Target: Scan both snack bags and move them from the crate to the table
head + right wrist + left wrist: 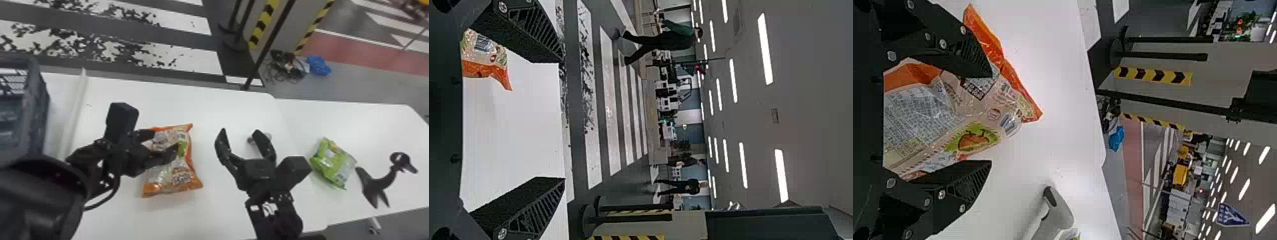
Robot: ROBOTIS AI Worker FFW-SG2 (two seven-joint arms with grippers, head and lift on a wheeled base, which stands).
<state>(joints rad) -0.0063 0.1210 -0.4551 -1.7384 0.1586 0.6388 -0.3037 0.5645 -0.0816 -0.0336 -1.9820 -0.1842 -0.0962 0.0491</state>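
Note:
The orange snack bag (170, 178) is at the middle of the white table, its printed face up. Over its left part my left gripper (165, 142) stands open; in the left wrist view that gripper (990, 119) has the orange bag (973, 107) between its parted fingers, not closed on it. To the right of this bag, my right gripper (239, 132) is open with nothing held, as is the same gripper (561, 120) in the right wrist view. The green snack bag (333, 162) lies farther right. A grey handheld device (1059, 215) is on the table in the left wrist view.
A dark blue-grey crate (30, 105) stands at the far left, beside a raised white strip (75, 108) on the table. At the right is a black curved stand (380, 180), close to the green bag. The table's far edge borders a striped floor.

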